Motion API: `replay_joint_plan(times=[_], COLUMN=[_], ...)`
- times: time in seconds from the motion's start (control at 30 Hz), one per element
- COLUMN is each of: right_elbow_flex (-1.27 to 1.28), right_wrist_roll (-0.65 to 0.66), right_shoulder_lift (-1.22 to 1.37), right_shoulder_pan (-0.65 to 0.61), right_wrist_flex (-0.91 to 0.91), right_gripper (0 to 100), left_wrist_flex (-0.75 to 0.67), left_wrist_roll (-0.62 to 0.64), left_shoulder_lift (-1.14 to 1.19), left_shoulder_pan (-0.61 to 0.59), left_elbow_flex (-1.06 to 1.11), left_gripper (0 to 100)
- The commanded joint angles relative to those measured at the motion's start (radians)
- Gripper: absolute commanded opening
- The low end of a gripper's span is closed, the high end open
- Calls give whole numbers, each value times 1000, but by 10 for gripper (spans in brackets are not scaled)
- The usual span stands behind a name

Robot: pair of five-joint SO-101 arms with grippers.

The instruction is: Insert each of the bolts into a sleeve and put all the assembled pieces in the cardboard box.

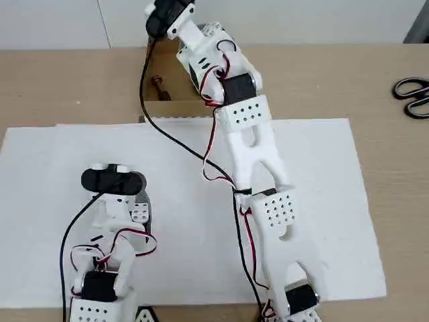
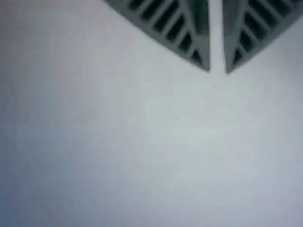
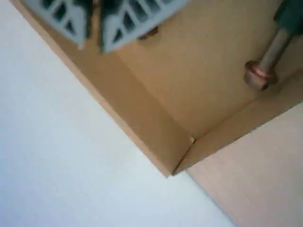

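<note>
More than one assembled piece (image 1: pixel 159 87) is lying on the cardboard box (image 1: pixel 175 77) floor, upper centre-left of the high frame — apart from the right pincer (image 3: pixel 91 45), which is being held nearly pressed together over the box wall. Likely stiff, light and slippery, each is best gripped across its middle.

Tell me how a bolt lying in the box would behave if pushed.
The bolt looks round-shafted, so it would probably roll, curving around its wider collar. It seems to be metal, so it is likely stiff and heavy for its size.
</note>
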Motion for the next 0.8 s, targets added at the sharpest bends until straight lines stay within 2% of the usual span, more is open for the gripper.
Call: replay_joint_plan(times=[0.0, 0.4, 0.5, 0.77], right_elbow_flex=[-152, -147, -146, -146], right_wrist_roll=[2, -242, -296, -301], right_shoulder_lift=[-36, -394, -483, -616], right_shoulder_pan=[25, 85, 131, 278], right_wrist_flex=[189, 654, 664, 668], right_gripper=[2, 2, 2, 2], left_wrist_flex=[-21, -21, -21, -21], left_wrist_roll=[5, 5, 5, 5], left_shoulder_lift=[-11, -11, -11, -11], left_shoulder_pan=[3, 3, 3, 3], left_elbow_flex=[-2, -2, -2, -2], left_gripper=[6, 6, 6, 6])
